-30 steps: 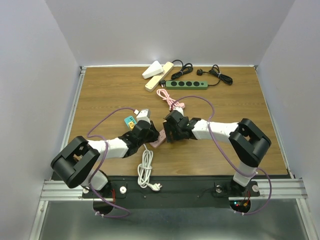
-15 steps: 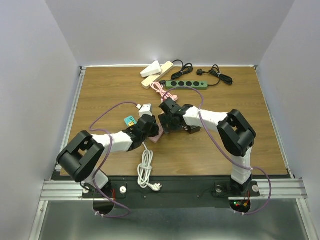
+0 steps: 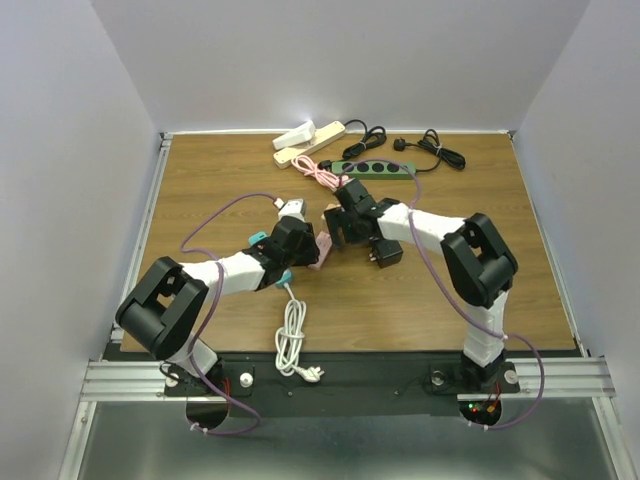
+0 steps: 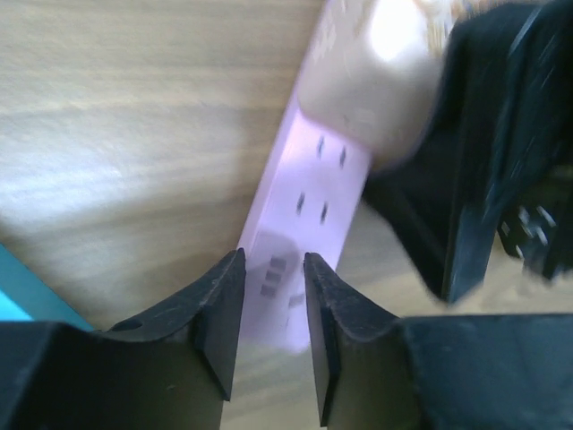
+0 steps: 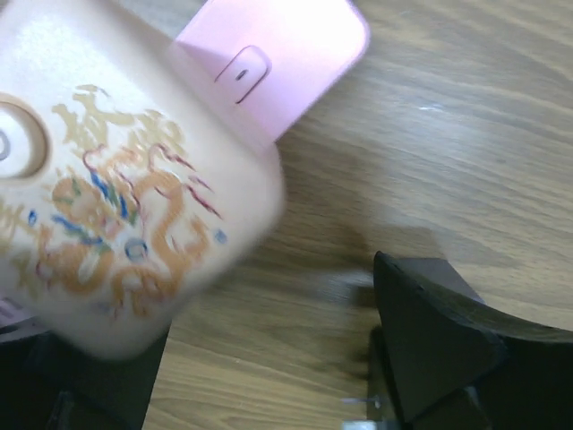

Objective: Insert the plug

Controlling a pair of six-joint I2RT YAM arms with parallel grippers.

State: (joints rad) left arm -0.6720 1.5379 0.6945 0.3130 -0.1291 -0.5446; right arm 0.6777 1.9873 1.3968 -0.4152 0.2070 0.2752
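A pink power strip (image 3: 321, 251) lies on the wooden table between the two arms. My left gripper (image 3: 303, 246) is partly open at its near end; in the left wrist view the fingers (image 4: 219, 305) are apart at the strip (image 4: 315, 202). A pale pink plug block with a dragon print (image 5: 116, 179) sits on the strip's far part (image 5: 277, 54) and shows in the left wrist view (image 4: 394, 81). My right gripper (image 3: 342, 227) is over the plug with its jaws apart. Its right finger (image 5: 430, 349) stands clear of the plug, with bare wood between.
A green power strip (image 3: 372, 169), a cream strip (image 3: 312, 145), a white adapter (image 3: 294, 137) and black cables (image 3: 436, 150) lie at the back. A pink cable (image 3: 320, 176) runs to the strip. A white cable coil (image 3: 291, 338), a teal object (image 3: 260, 240) and a black adapter (image 3: 385, 253) lie nearby.
Both grippers and the pink strip have moved away from the arm bases, toward the back of the table. The cream strip and white adapter have shifted left.
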